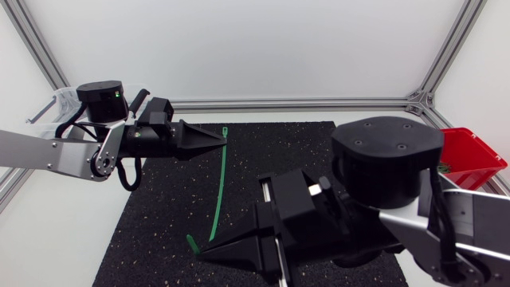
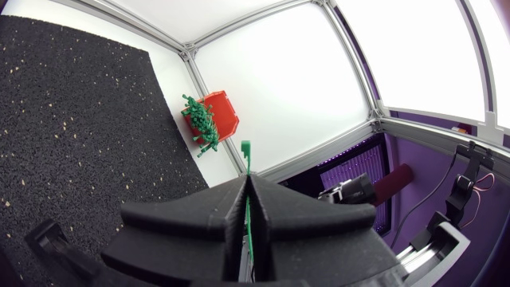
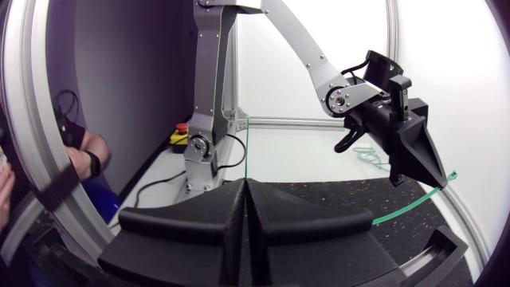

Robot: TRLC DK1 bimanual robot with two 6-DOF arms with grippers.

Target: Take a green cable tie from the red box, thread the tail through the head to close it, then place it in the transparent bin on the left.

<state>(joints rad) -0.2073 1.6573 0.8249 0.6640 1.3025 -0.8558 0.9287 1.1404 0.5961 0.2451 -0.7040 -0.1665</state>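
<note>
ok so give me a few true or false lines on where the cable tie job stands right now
1. The left gripper and right gripper are both shut on the green cable tie. True.
2. The tie is closed into a loop. False: it runs open between the two grippers.
3. The red box is empty. False: spare green ties lie in it.
4. The tie is over the black mat. True.

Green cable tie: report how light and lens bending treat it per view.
Head view: even light, green cable tie clear on black mat. Left wrist view: bright walls, bowed rails, tie's head showing past the left tool. Right wrist view: bowed rails, tie thin against bright walls.
</note>
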